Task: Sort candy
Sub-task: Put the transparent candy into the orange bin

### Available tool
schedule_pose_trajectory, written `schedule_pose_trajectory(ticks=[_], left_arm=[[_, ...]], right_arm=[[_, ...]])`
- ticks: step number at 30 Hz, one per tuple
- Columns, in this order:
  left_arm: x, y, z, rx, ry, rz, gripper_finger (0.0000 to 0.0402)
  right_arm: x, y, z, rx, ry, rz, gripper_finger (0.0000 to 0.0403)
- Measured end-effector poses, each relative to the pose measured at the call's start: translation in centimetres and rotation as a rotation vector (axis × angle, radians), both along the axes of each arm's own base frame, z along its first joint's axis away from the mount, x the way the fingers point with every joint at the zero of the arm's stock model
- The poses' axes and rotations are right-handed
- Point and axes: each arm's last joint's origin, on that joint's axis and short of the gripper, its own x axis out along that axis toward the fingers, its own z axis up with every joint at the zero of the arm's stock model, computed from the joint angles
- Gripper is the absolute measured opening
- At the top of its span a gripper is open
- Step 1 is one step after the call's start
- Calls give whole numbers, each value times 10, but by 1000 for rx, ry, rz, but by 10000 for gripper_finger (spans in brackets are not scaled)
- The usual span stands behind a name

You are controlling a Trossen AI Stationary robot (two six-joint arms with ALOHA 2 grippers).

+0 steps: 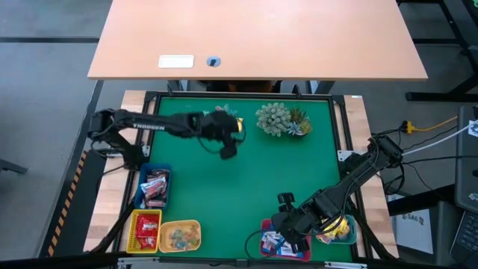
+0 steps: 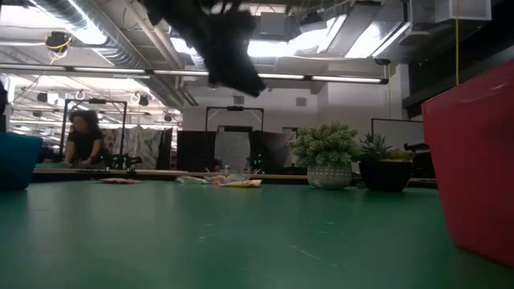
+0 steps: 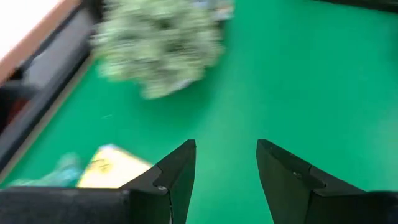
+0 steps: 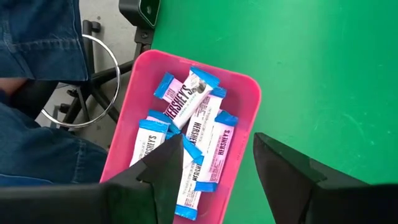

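Observation:
A small heap of candy [image 1: 226,116] lies on the green mat at the far edge, left of the spiky plant [image 1: 280,119]. In the left wrist view one yellow-wrapped piece [image 3: 112,165] of it shows. My left gripper [image 1: 228,149] hangs open above the mat just in front of that heap, with nothing between its fingers [image 3: 225,146]. My right gripper [image 4: 219,138] stands open over the pink tray [image 4: 245,87] at the near right. Several blue-and-white candy bars [image 4: 189,124] lie flat in that tray.
At the near left stand a blue tray [image 1: 142,179], a pale orange tray [image 1: 133,228] and a yellow tray [image 1: 179,223], each with candy. Another tray [image 1: 340,230] sits right of the pink one. A person's legs [image 4: 37,37] show past the near edge.

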Motion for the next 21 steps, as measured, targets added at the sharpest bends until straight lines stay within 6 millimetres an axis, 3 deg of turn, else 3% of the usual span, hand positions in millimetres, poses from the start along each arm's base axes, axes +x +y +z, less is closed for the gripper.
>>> schedule_pose_trajectory(ticks=[11,16,21], left_arm=[[-34,107,-16,-38,61,381,157],[-47,142,-36,-146,64,594,157],[-51,162,-64,-256,89,729,157]], right_arm=[[0,0,0,1,-1,0,195],[0,0,0,1,-1,0,195],[0,0,0,1,-1,0,195]])
